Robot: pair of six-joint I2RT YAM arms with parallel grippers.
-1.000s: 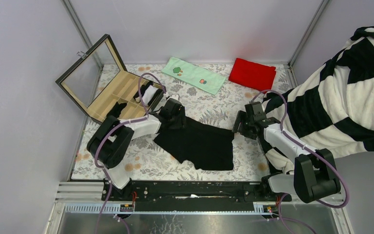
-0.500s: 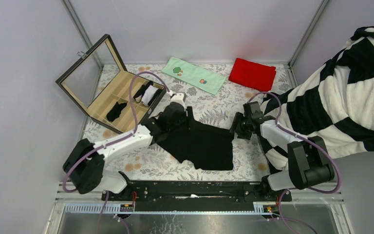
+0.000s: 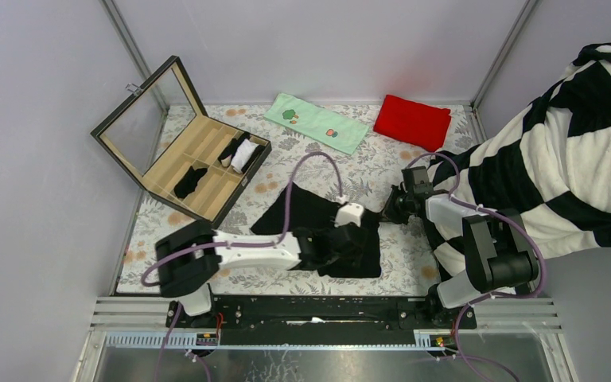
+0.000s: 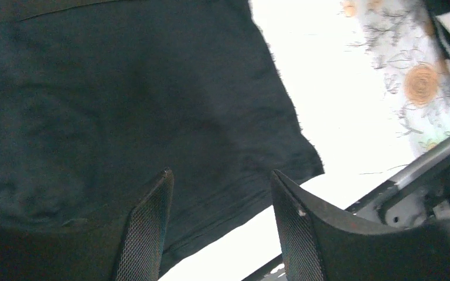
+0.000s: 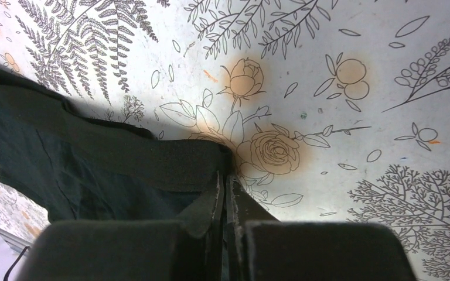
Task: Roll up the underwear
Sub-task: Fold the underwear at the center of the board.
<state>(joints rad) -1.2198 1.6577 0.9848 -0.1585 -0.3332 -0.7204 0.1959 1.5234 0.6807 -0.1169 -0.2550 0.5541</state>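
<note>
A black underwear point(image 3: 318, 215) lies spread flat on the floral mat in the top view. My left gripper point(image 3: 359, 253) reaches across over its near right part. In the left wrist view that gripper point(image 4: 220, 175) is open, its mesh fingers point(image 4: 146, 228) just above the underwear point(image 4: 123, 105) at its hem, holding nothing. My right gripper point(image 3: 390, 208) sits at the garment's right corner. In the right wrist view it point(image 5: 225, 175) is shut on the end of the underwear's waistband point(image 5: 152, 164). Small black rolled pieces point(image 3: 189, 181) lie in the box.
An open wooden box point(image 3: 177, 169) with a glass lid stands at the far left. A green towel point(image 3: 316, 123) and a red cloth point(image 3: 411, 121) lie at the back. A black-and-white striped blanket point(image 3: 557, 175) hangs over the right side. A metal rail point(image 3: 310, 306) runs along the near edge.
My left arm swung from the underwear's far left corner across to its near right part. My right gripper closed on the waistband's right end.
</note>
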